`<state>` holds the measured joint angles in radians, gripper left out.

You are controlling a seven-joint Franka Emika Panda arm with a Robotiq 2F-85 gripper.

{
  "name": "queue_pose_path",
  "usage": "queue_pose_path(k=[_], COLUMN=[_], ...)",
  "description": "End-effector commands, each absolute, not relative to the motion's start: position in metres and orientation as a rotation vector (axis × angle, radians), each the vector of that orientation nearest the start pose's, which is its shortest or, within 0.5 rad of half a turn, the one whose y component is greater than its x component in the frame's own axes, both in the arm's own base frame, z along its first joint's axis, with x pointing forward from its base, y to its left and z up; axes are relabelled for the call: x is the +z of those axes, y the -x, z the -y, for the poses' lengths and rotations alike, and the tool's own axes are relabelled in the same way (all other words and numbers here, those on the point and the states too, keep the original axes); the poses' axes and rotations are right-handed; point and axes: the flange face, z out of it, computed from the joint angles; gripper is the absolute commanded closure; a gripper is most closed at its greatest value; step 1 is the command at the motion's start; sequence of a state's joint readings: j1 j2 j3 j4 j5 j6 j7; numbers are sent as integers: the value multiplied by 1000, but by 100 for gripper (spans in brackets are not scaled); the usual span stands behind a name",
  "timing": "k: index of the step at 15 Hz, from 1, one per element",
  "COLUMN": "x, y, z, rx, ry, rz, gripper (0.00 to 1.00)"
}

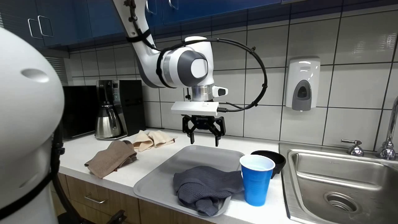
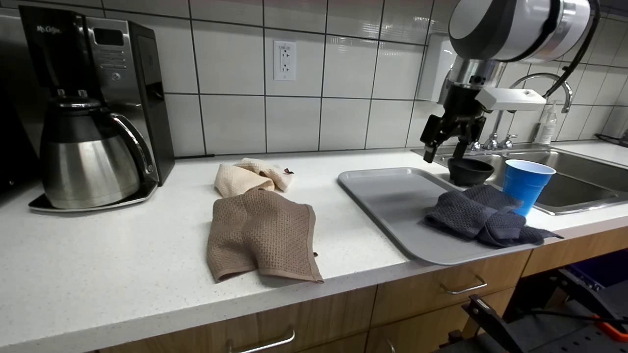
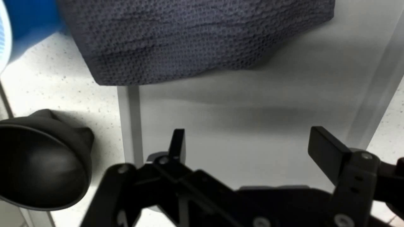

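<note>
Pincer [image 1: 204,143] hangs above the far end of the gray tray [image 1: 161,177], pointing down and spread wide. From the wrist view you get bare tray between the fingers [image 3: 327,154], and both exterior views show it up off the surface.

The dark towel [image 1: 206,186] is bunched up on the near right part of the tray, well apart from the pincer. Some of it flops over the right rim toward the blue cup [image 1: 256,183], can't tell if those two actually touch. Folds spill onto the near right corner too. Cup's upright on the table [image 2: 122,264], just right of the tray. Black bowl [image 1: 278,162] sits on the far side of the cup, on little feet, a bit apart from the tray. Steel sink [image 1: 289,180] is further right, faucet [image 1: 391,133] at its far side.

Left of the tray there's a brown towel [image 2: 265,235], kinda rumpled, one corner right at the table's near edge. Cream towel [image 2: 235,179] is crumpled just beyond it. Way over on the far left is the coffee maker [image 2: 120,93] with a steel pot [image 2: 91,162] parked in it.
</note>
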<state>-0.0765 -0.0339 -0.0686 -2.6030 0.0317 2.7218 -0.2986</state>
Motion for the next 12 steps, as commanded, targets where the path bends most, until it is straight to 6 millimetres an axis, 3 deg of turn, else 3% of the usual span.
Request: queue_pose_path(k=[1,12], x=[284,262], y=[-432,-422], z=[63,50], rx=[-197,-71], ry=[3170,3214], rz=[154,111], gripper=[0,0])
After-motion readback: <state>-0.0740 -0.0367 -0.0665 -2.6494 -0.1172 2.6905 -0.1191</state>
